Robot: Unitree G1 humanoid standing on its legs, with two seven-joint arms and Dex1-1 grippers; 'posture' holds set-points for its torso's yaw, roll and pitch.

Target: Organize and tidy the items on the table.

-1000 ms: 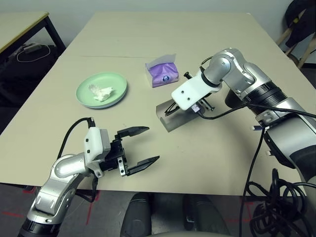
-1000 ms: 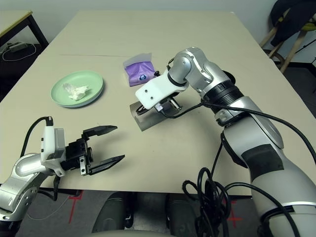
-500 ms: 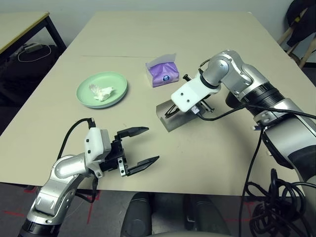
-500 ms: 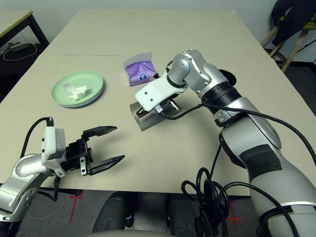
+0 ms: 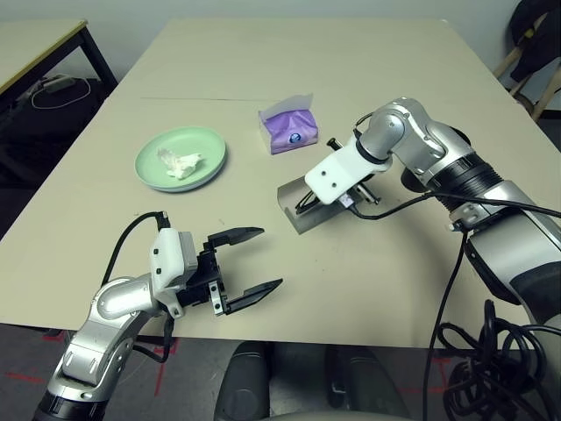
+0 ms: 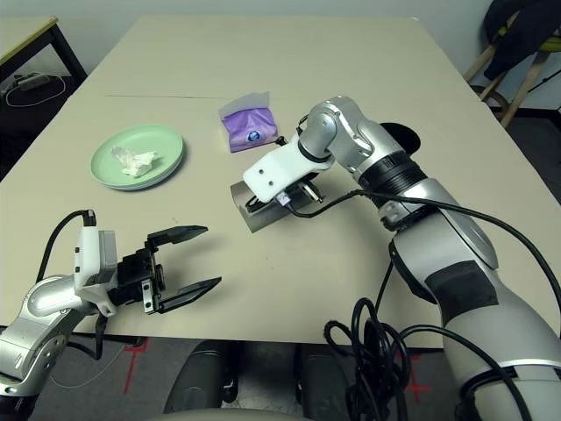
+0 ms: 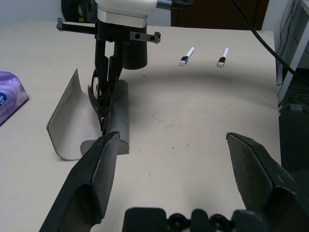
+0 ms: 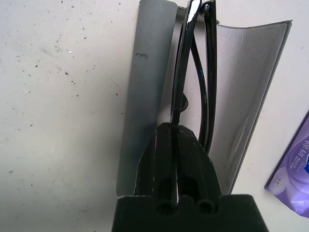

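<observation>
At frame centre, right gripper (image 8: 179, 137) pinches folded black sunglasses (image 8: 193, 72) lengthwise over open grey glasses case (image 5: 302, 213); left gripper (image 5: 254, 260), lower left, gapes empty.

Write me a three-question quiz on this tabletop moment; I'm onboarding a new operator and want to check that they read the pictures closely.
1. True or false: the right hand is shut on the black sunglasses over the open grey glasses case.
2. What lies on the pale green plate?
A. a marker pen
B. a crumpled white tissue
C. a black cup
3. Fill in: the left hand hangs near the table's front edge with its fingers ____.

Key: 1 true; 2 B; 3 open.
</observation>
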